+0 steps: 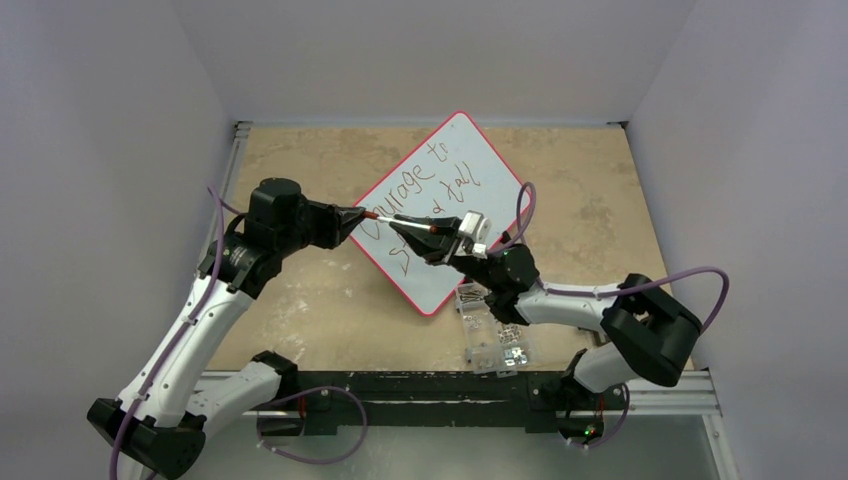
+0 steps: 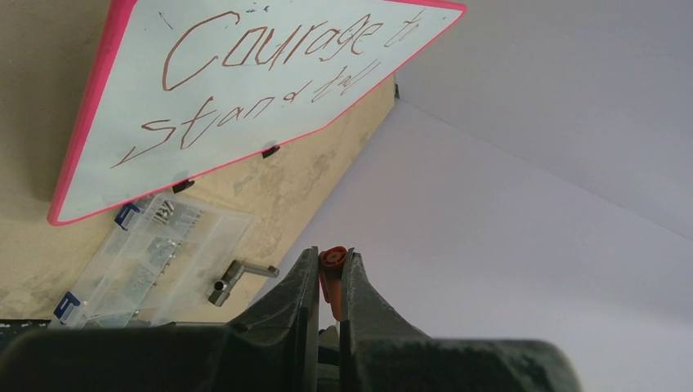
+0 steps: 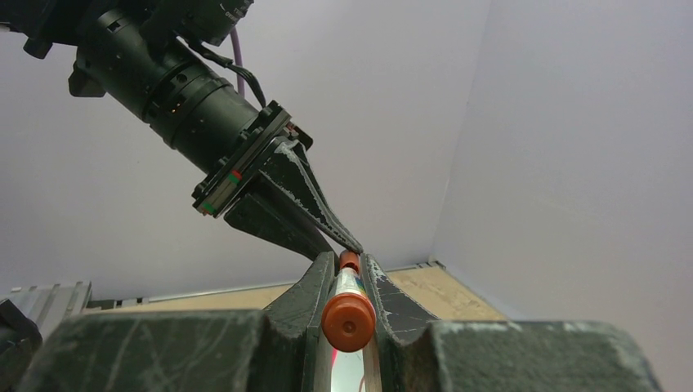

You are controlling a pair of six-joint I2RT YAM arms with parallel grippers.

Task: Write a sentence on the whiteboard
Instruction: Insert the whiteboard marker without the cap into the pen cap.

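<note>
The marker [image 1: 405,222] hangs in the air, bridged between both arms. The right tool [image 1: 432,232] is clamped on its barrel. The left tool [image 1: 365,215] is pinched together on the orange cap [image 2: 333,260] at the far end. Held this way, one arm steadies the body while the other works the cap along the same axis. That looks like capping, though the pictures cannot rule out pulling it off.

The whiteboard [image 1: 430,285] lies flat on the counter [image 1: 320,300], turned corner-on like a diamond and reaching from the middle toward the far edge. The sentence [image 1: 430,175] reads "Courage to stand tall" in two lines and appears complete, so the writing is probably done. Both tools hover over the board's near-left edge, above the start of the lines, and the marker does not touch the surface. A clear box of screws [image 1: 495,335] sits just beside the board's near-right edge, toward the counter's near edge, under the right forearm.
</note>
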